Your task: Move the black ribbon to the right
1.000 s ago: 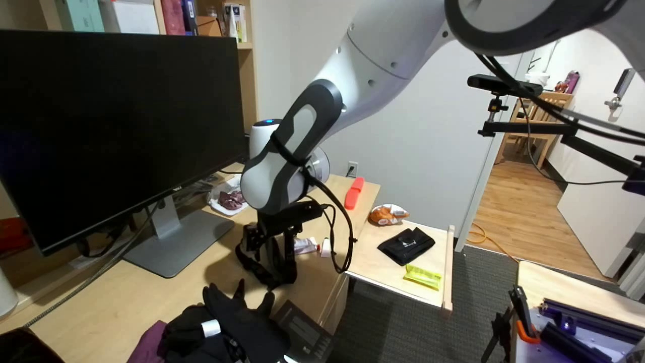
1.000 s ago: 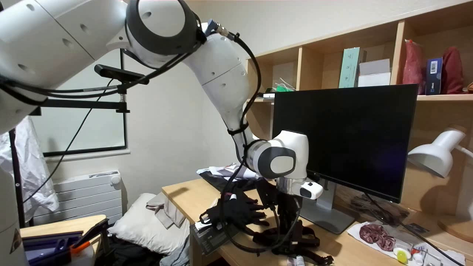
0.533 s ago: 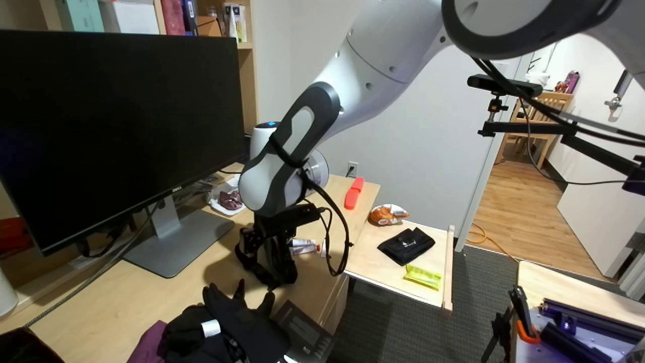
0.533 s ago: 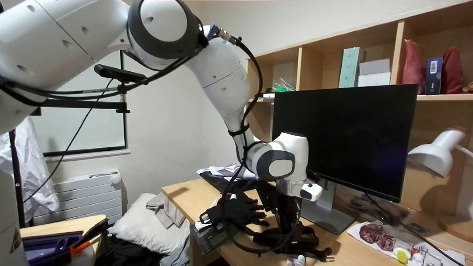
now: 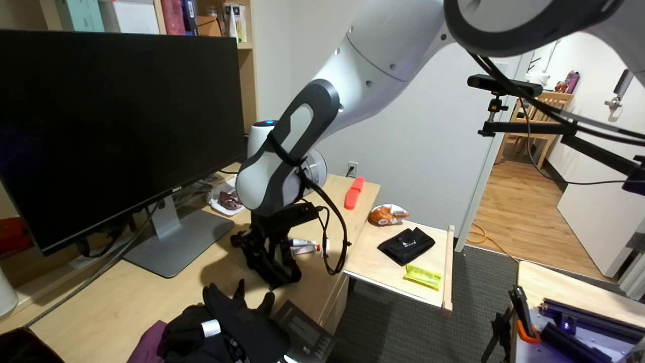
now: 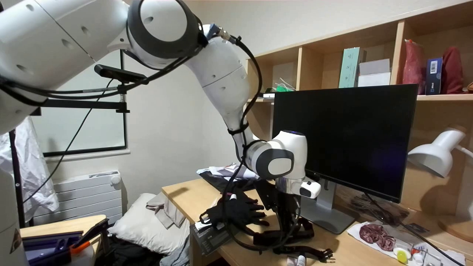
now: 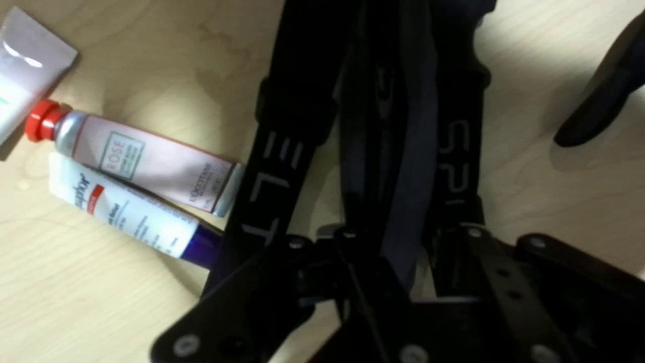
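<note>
The black ribbon (image 7: 272,171) lies bunched on the desk as dark straps with pale lettering. Its loops also show in both exterior views, below the gripper (image 7: 400,234): the ribbon (image 5: 282,275) near the desk's side edge, the ribbon (image 6: 305,252) in front of the monitor. In the wrist view my fingers (image 7: 504,282) stand apart with black and grey strips of the ribbon running between them. A sliver of desk shows beside the grey strip, so the jaws are open, though partly drawn in. Dark on dark hides whether the pads touch the cloth.
Two tubes, one pink (image 7: 156,156) and one white-and-blue (image 7: 131,206), lie against the ribbon's left side. Black gloves (image 5: 237,322) sit close by on the desk. A monitor (image 6: 343,140) stands behind the arm. A side shelf (image 5: 393,277) holds a black pouch and a yellow packet.
The hand has shifted slightly toward the monitor side, with a small dip. The ribbon's loops have changed shape around the fingers, which stand closer together now.
</note>
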`<move>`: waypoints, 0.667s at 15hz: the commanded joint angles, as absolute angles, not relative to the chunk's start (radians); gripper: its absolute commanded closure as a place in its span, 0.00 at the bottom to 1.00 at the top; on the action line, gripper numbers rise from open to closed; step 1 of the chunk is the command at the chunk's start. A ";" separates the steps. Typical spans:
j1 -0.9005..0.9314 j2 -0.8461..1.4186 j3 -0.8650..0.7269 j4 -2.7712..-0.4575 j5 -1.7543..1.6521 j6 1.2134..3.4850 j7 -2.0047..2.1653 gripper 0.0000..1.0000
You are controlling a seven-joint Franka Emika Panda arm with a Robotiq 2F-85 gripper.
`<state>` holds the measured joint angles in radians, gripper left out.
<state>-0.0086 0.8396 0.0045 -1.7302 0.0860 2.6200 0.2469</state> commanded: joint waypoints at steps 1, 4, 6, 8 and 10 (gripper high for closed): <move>-0.022 0.800 0.019 -1.766 0.110 2.586 0.191 0.93; -0.017 0.750 0.018 -1.801 0.098 2.536 0.167 0.96; -0.011 0.703 0.015 -1.834 0.088 2.498 0.146 0.93; -0.007 0.644 0.013 -1.875 0.079 2.469 0.118 0.91; -0.006 0.577 0.012 -1.919 0.072 2.442 0.092 0.91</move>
